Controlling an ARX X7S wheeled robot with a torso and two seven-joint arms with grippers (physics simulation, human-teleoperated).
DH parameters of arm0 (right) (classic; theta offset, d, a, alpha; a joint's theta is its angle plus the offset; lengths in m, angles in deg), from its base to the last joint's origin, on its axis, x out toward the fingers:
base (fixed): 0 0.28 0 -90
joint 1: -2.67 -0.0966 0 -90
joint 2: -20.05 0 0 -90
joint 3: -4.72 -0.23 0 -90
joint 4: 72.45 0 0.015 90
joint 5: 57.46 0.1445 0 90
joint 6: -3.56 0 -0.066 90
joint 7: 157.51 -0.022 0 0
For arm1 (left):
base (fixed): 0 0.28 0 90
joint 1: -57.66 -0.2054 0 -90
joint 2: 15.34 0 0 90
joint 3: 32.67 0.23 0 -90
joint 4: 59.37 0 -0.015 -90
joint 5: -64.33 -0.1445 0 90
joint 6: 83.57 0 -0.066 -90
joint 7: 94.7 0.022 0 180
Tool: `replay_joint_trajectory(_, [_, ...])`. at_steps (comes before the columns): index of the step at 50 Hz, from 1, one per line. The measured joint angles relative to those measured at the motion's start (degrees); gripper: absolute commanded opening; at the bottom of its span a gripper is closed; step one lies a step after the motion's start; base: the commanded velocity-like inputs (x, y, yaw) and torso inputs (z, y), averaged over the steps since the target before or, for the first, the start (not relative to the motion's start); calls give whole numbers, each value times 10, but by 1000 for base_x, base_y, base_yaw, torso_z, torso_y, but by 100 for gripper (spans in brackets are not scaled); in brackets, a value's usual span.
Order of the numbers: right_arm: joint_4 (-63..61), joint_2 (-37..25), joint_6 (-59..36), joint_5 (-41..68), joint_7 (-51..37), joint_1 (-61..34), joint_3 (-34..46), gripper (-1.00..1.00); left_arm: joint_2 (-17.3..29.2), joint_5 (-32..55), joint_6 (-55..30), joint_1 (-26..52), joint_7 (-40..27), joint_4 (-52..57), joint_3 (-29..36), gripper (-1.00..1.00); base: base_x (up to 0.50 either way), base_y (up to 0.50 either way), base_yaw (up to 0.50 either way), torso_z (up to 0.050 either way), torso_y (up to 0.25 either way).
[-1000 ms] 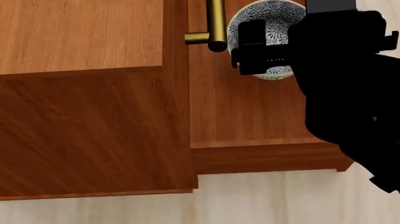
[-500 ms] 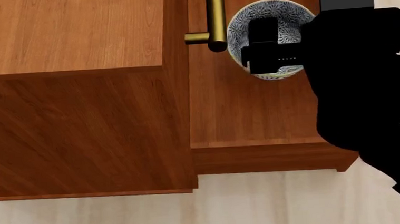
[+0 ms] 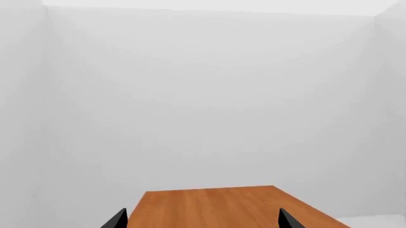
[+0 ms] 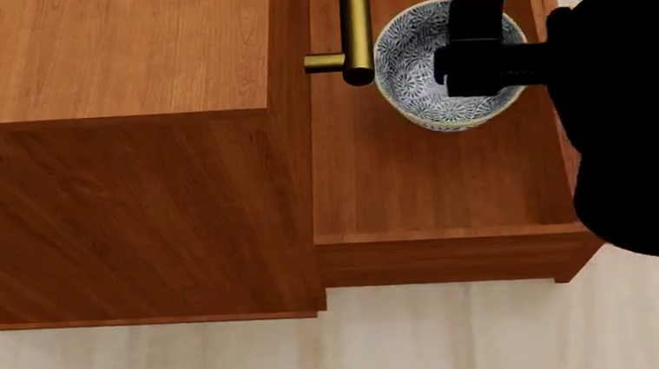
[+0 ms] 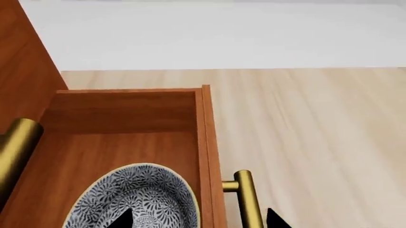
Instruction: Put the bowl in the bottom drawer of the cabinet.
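The blue-patterned bowl (image 4: 421,74) sits upright on the floor of the pulled-out bottom drawer (image 4: 422,182), near its far end. My right gripper (image 4: 480,48) hangs over the bowl's right side. In the right wrist view the right gripper (image 5: 199,221) is open. One fingertip (image 5: 123,219) is above the bowl (image 5: 136,197) and the other is beyond the drawer's brass handle (image 5: 247,202). It holds nothing. The left gripper (image 3: 201,223) is open above the cabinet (image 3: 216,206) top and does not show in the head view.
The cabinet (image 4: 117,138) fills the head view's left. An upper drawer's brass handle (image 4: 353,26) overhangs the drawer beside the bowl. Pale wooden floor (image 4: 318,351) lies in front of the cabinet and beyond the drawer front (image 5: 317,142). White walls (image 3: 203,95) stand behind.
My right arm and gripper have moved to the right, uncovering more of the bowl. The bowl has stayed in the drawer.
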Motion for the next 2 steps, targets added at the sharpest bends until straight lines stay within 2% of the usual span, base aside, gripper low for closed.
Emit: replay_joint_trajectory(2, [-6, -5, -1, 6, -4, 1, -5, 100, 0, 1, -1, 1, 0, 1, 0, 100, 0, 0, 0, 0, 0])
